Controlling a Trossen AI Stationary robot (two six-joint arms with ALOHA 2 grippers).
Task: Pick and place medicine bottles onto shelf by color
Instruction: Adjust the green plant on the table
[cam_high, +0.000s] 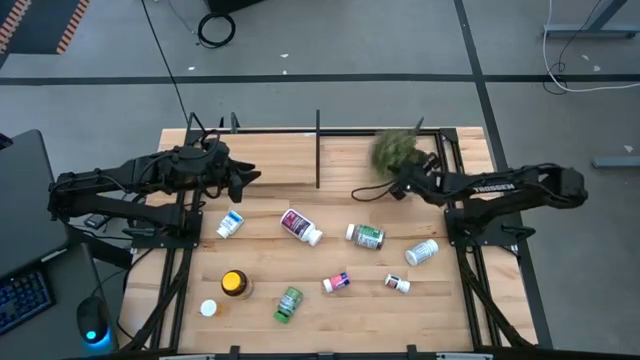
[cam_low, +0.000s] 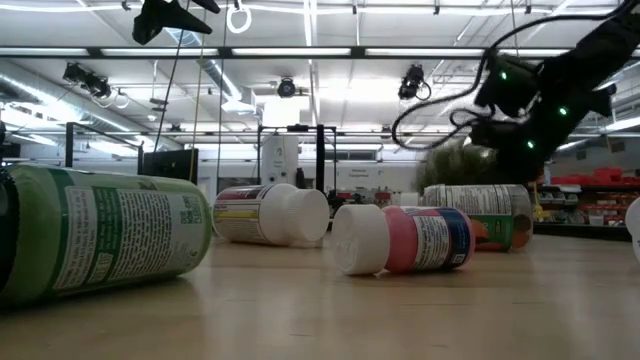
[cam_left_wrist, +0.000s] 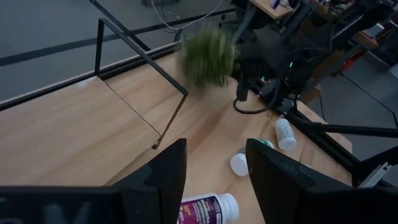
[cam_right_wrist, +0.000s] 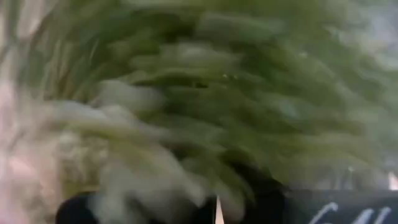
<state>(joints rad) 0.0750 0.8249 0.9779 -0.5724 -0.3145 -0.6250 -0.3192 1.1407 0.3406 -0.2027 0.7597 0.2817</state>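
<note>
Right tool (cam_high: 400, 187) was clamped on the plant (cam_high: 393, 150), blurred to the right of the shelf (cam_high: 340, 160); plant was best parked clear of bottles; left tool (cam_high: 252, 180) was held open, empty

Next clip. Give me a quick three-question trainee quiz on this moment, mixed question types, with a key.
1. True or false: a medicine bottle already stands on the shelf.
2. What fills the right wrist view? A) amber bottle B) green plant C) keyboard
3. Fill in: the left gripper hovers with nothing between its fingers, high up behind the ____-labelled bottle.

Key: 1 false; 2 B, the green plant, at the right gripper; 3 blue.
</note>
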